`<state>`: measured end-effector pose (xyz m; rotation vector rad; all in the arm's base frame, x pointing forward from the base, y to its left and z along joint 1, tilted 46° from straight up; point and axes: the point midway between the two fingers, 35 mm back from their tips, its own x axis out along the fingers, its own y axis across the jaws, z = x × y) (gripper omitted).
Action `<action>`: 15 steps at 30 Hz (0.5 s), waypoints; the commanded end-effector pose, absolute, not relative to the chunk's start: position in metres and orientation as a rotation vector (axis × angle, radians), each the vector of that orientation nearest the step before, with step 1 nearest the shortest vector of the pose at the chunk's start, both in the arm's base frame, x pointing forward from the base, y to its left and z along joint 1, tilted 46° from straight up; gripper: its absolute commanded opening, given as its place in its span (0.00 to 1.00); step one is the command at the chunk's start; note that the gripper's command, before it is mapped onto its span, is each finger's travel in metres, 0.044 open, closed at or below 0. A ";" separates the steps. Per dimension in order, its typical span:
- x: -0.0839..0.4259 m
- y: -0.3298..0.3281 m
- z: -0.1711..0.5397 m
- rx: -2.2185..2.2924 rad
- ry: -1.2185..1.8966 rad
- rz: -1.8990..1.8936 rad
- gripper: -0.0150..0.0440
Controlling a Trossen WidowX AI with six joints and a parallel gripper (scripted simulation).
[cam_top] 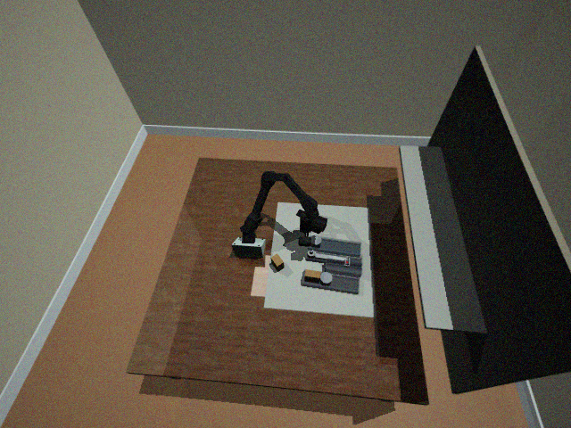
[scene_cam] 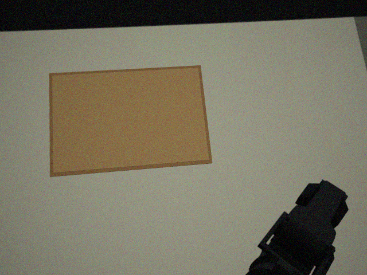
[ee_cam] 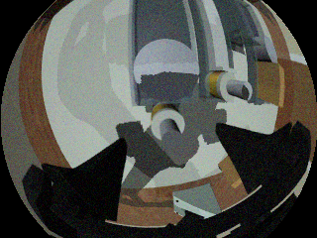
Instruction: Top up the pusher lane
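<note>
The loose jar (ee_cam: 159,124) has a yellow band, a white shoulder and a grey top. It stands upright off the lanes in the wrist view; the gripper hides it in the top view. A matching jar (cam_top: 310,253) (ee_cam: 223,88) stands at the front end of the middle, sprung lane (cam_top: 331,258). The pusher plate and the front stop cannot be made out. My gripper (cam_top: 304,241) (ee_cam: 172,135) is open, pointing down above the loose jar, with a finger on either side of it in the wrist view. Nothing is between the fingers.
A silver round tin (cam_top: 316,240) (ee_cam: 165,57) sits in the lane beside the loose jar. The far-side lane holds an orange box (cam_top: 311,275) (ee_cam: 268,81) and another round tin (cam_top: 326,277). A loose orange box (cam_top: 277,261) (ee_cam: 229,174) lies near the arm's base.
</note>
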<state>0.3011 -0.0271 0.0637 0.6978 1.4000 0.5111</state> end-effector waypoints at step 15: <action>0.303 -0.007 0.045 0.708 1.402 0.513 1.00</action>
